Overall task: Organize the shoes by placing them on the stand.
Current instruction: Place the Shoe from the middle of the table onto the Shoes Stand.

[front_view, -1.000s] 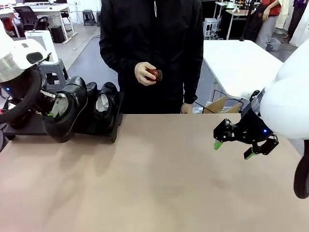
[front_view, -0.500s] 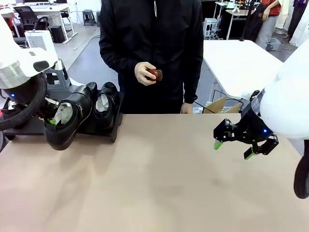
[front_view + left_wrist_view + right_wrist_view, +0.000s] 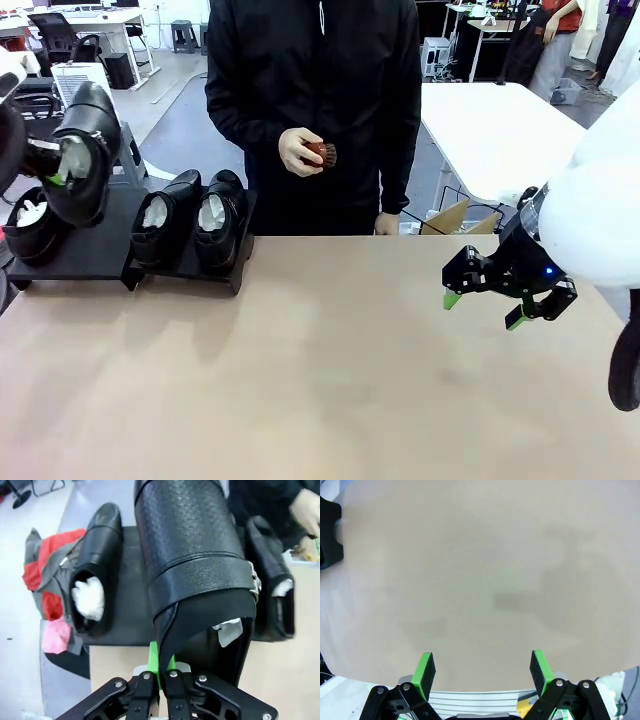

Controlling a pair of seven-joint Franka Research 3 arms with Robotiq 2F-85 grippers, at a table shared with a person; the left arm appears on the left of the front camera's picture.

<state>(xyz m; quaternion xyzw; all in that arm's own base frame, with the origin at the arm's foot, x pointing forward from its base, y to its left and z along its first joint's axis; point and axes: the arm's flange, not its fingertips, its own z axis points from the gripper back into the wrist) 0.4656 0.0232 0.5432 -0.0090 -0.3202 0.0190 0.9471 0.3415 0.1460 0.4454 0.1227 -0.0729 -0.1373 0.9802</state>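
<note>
My left gripper [image 3: 62,176] is shut on the heel rim of a glossy black shoe [image 3: 88,150] and holds it in the air over the left part of the stand [image 3: 85,262]. In the left wrist view the gripper [image 3: 162,664] pinches the rim of that shoe [image 3: 195,565], with white paper inside. Below it the black stand [image 3: 131,595] shows a bare gap between one shoe [image 3: 95,587] on one side and another shoe [image 3: 272,600] on the other. Three shoes rest on the stand: one far left [image 3: 30,225] and a pair [image 3: 190,222] at its right end. My right gripper [image 3: 482,308] hangs open over the table's right side, nothing between its fingers [image 3: 426,672].
A person in a black jacket stands at the far edge, one hand [image 3: 300,152] holding a small reddish-brown object. A cardboard box [image 3: 452,217] sits behind the table at right. Red and pink cloth [image 3: 44,582] lies beside the stand. The tan tabletop [image 3: 330,370] spreads wide.
My left arm has carried the shoe further up and to the left, over the stand. The right arm has stayed still.
</note>
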